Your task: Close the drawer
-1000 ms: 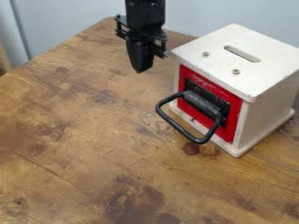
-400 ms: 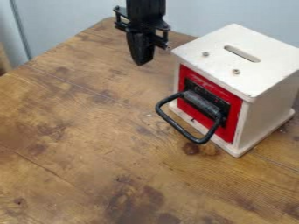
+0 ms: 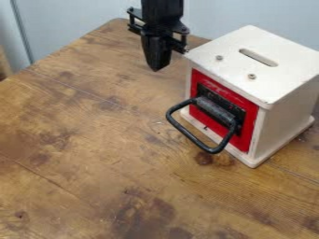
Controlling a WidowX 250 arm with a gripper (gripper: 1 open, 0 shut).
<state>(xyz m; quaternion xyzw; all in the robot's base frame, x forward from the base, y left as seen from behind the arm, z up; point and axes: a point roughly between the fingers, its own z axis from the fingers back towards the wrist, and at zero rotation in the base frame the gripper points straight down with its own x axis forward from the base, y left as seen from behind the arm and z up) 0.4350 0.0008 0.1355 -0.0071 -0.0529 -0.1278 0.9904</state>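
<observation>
Left of the box, pointing down near the back of the table (image 3: 75, 140): end effector (image 3: 159, 66), pinched shut and gripping nothing, set apart from the handle (image 3: 186, 136). Kept closed, perhaps, to serve as a blunt pusher; hung behind the front, so likely needing to swing round toward the camera before any push on the drawer (image 3: 252, 119). Further right, at the box's front, find the drawer, red face looking almost flush with the casing; cannot tell whether any gap remains. Jutting out toward the left front on the black bracket (image 3: 215, 110), the handle, within reach for pushing or pulling, and so no sure sign of an open drawer. Around the drawer, the cream box (image 3: 281, 93), turned at an angle so as to offer front and top to the camera, with a slot (image 3: 258, 57) on top.

Underneath, worn brown wood, scuffed, streaked and marked with dark knots near the box. Beyond, at left, a pale blue-grey panel (image 3: 48, 21) with a dark upright edge; farther right, plain pale wall (image 3: 249, 13).
</observation>
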